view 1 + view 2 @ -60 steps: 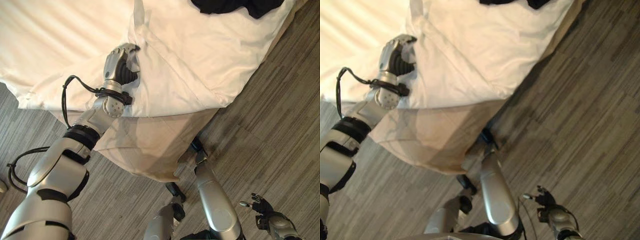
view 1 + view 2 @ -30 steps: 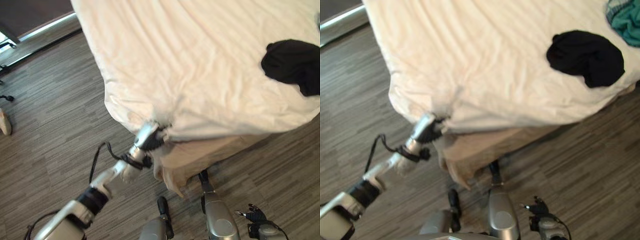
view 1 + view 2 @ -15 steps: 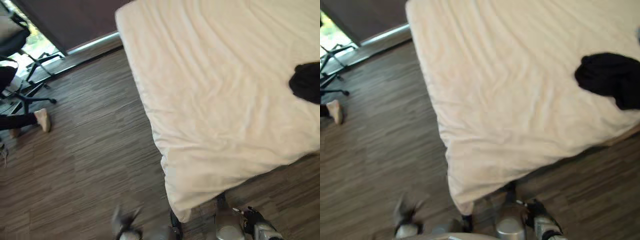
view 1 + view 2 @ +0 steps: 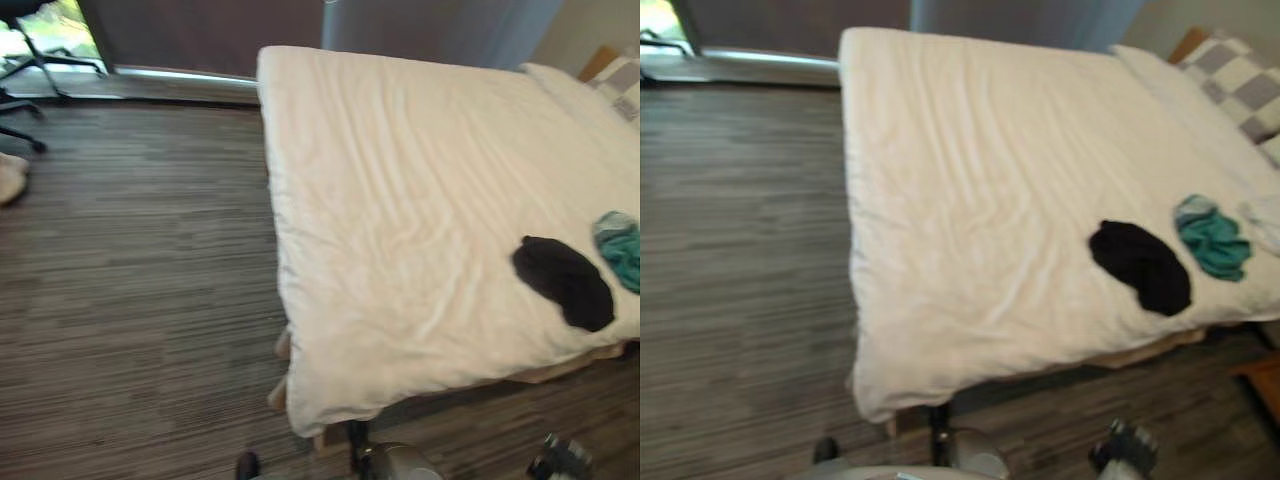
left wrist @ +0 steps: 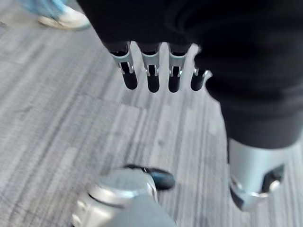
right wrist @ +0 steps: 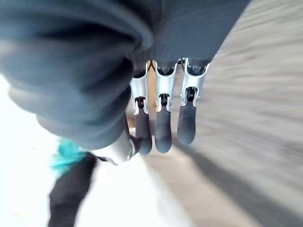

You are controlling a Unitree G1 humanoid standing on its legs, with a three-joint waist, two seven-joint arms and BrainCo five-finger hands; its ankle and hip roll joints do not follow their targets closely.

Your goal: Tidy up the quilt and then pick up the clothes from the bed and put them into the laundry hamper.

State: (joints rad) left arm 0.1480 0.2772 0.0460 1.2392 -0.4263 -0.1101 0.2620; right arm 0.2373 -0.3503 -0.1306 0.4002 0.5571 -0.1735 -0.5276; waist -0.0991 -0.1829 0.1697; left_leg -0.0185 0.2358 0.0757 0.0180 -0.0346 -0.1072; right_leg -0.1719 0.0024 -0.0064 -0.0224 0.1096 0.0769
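Observation:
The white quilt [image 4: 400, 220] lies spread flat over the bed, its near corner hanging over the foot end. A black garment [image 4: 1140, 265] lies on it near the right edge, with a teal garment [image 4: 1212, 240] just beyond it. My left hand [image 5: 149, 71] hangs over the wood floor, fingers straight and holding nothing. My right hand [image 6: 163, 118] is also open and empty, low beside the bed's near right corner [image 4: 1125, 448]. Past its fingers, the right wrist view shows the teal garment [image 6: 66, 153] and black garment [image 6: 71, 189].
Checked pillows [image 4: 1240, 80] sit at the head of the bed. An office chair [image 4: 25, 55] and a person's shoe [image 4: 8, 178] are far left on the floor. A brown wooden piece [image 4: 1260, 385] stands by the bed's right side.
The camera has swung up to take in the whole bed. My left hand let go of the quilt corner and dropped to my side. The quilt now lies flat.

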